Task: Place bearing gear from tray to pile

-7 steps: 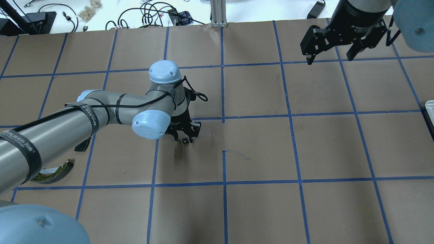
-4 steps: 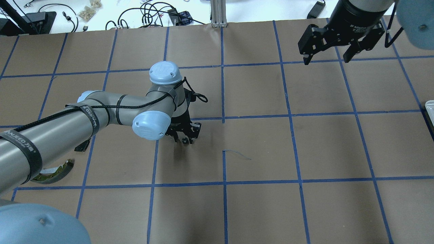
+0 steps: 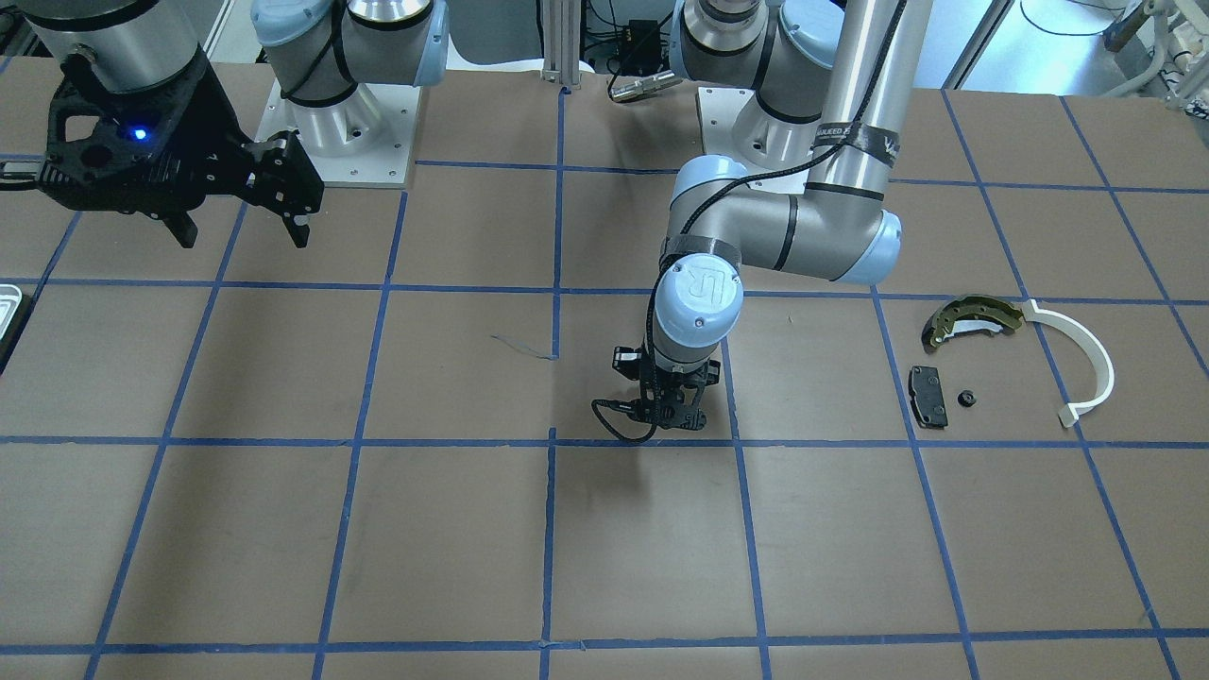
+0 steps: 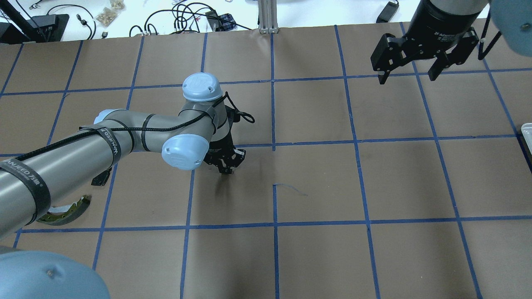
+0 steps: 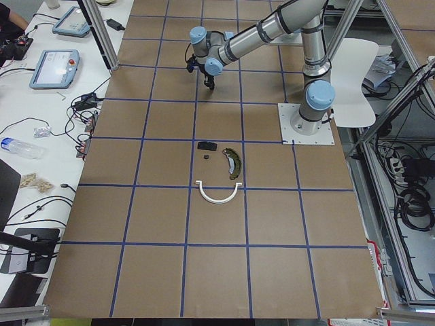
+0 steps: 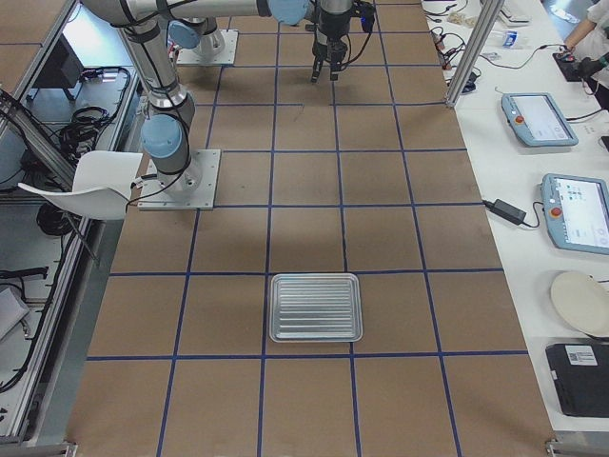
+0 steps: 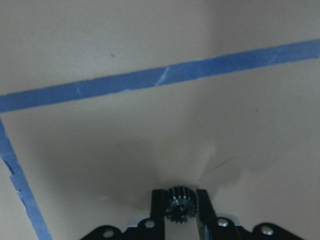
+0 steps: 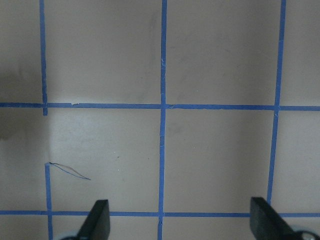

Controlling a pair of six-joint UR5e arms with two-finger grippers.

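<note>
My left gripper (image 7: 179, 212) is shut on a small black toothed bearing gear (image 7: 179, 206), just above the brown paper near the table's middle (image 4: 226, 169). It also shows in the front view (image 3: 672, 417). The pile lies to the robot's left: an olive-gold brake shoe (image 3: 973, 316), a white curved arc (image 3: 1086, 364), a black pad (image 3: 928, 395) and another small black gear (image 3: 964, 399). The ridged whitish-grey tray (image 6: 316, 307) sits far to the robot's right and looks empty. My right gripper (image 4: 407, 79) is open and empty, held high over the far right of the table.
Blue tape lines grid the brown paper (image 4: 316, 182). A thin scratch mark (image 4: 291, 188) lies just right of my left gripper. Cables and clutter (image 4: 183, 18) lie beyond the far edge. Only the tray's corner (image 4: 527, 133) shows in the overhead view.
My left gripper's fingers stood open around the gear on the paper; now they have closed on it. The right gripper has shifted slightly and stays open.
</note>
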